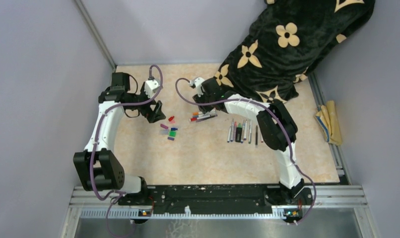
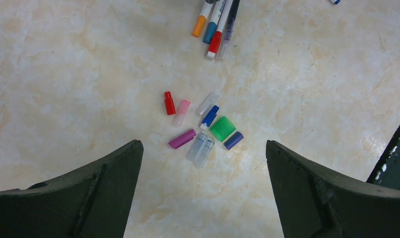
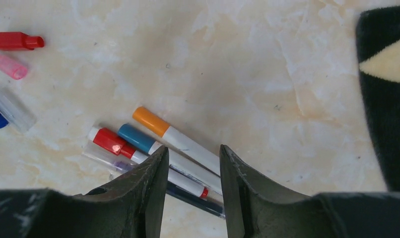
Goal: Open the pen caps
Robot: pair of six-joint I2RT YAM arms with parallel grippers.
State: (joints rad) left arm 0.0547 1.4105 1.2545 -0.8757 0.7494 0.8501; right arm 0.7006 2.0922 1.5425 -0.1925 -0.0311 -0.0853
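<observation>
Several loose pen caps (image 2: pixel 223 128) lie in a small cluster on the marble table: red, pink, magenta, blue, green, purple and clear ones. My left gripper (image 2: pixel 203 146) hangs open and empty well above the table and behind them. A bundle of capped pens (image 3: pixel 151 121) with orange, blue and red caps and one clear purple one lies to their right. My right gripper (image 3: pixel 193 148) is partly open above the barrels of those pens, with the white barrels showing between its fingers. In the top view the caps (image 1: pixel 169 130) sit between my left gripper (image 1: pixel 157 111) and the capped pens (image 1: pixel 203 117).
A row of several uncapped pens (image 1: pixel 242 131) lies right of centre. A black blanket with cream flowers (image 1: pixel 287 44) covers the back right, close to the right arm. A folded yellow cloth (image 1: pixel 329 121) sits at the right edge. Walls enclose the table.
</observation>
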